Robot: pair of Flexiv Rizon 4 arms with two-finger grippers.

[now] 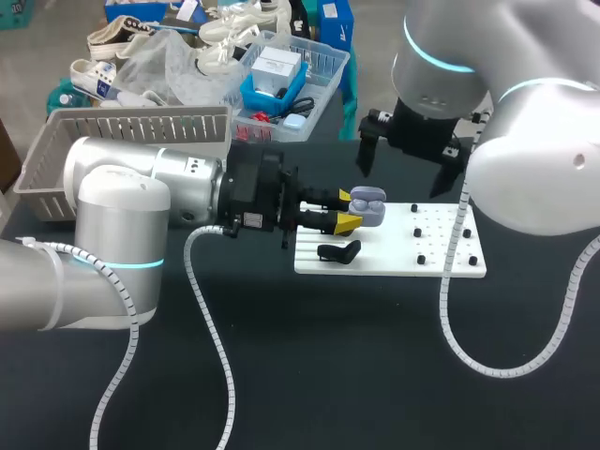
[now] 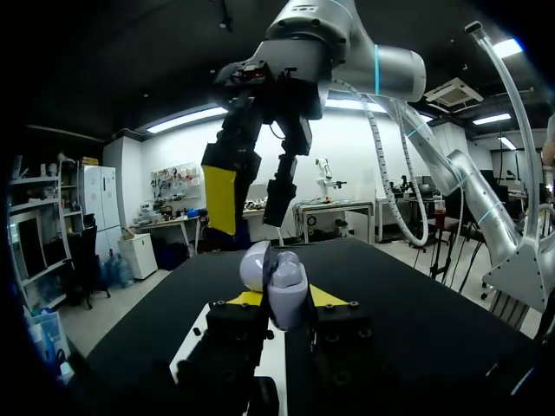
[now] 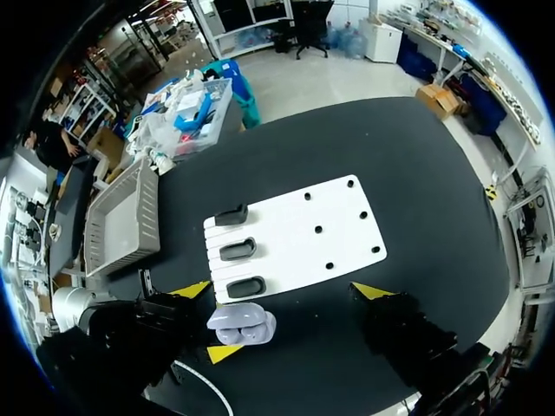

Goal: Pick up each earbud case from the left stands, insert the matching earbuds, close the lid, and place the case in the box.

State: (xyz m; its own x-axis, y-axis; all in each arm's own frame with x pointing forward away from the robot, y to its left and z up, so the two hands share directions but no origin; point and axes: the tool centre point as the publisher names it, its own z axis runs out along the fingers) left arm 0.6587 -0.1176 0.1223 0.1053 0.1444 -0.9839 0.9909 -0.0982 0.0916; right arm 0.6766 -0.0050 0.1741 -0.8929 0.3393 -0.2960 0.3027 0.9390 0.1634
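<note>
One lavender earbud case (image 1: 368,204) is the whole story here. It sits just right of centre in the head view, pinched from both sides by the yellow tips of the left gripper (image 1: 348,210), which comes in sideways from the left of the frame. The case is held up off the white board (image 1: 394,264), and its lid looks flipped up (the left wrist view shows that best, with the case standing upright between the fingers).

In the right wrist view the three black stands (image 3: 238,250) along the board's edge all look vacant, so I'd say the pick-up part is done for this one.

The right gripper (image 1: 407,164) hangs above the board, upper right of centre, with its fingers spread wide and nothing in them. My guess at the reason: the left arm presents the case mouth-up and clear of clutter so the right one can come straight down and shut the lid. The small dark dots (image 1: 419,232) on the board's right half are black pegs set in it.

The grey slatted basket (image 1: 122,141) at upper left is presumably the box, on the left arm's own side, which makes for an easy drop-off.
</note>
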